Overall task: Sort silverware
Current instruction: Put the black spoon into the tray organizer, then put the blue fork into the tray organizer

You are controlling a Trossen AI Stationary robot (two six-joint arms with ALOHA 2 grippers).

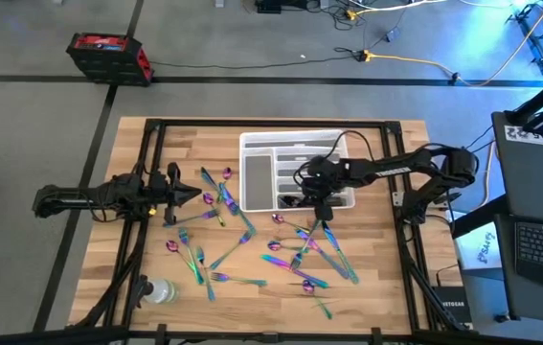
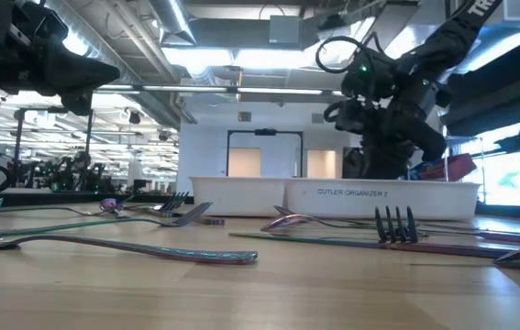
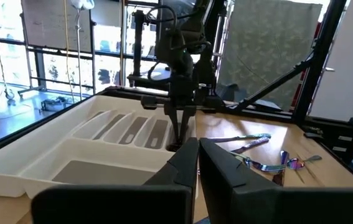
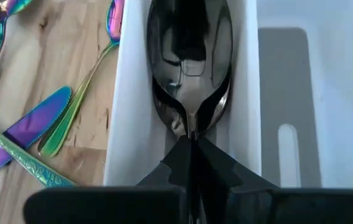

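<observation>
We had the right gripper [image 4: 192,146] pinched shut on a dark spoon [image 4: 190,56], bowl down in a narrow slot of the white cutlery organizer [image 1: 252,144]. Best we lowered it flat before letting go (left gripper [image 1: 187,195] closed, empty, idle); remaining silverware [image 1: 252,251] lay scattered.
</observation>
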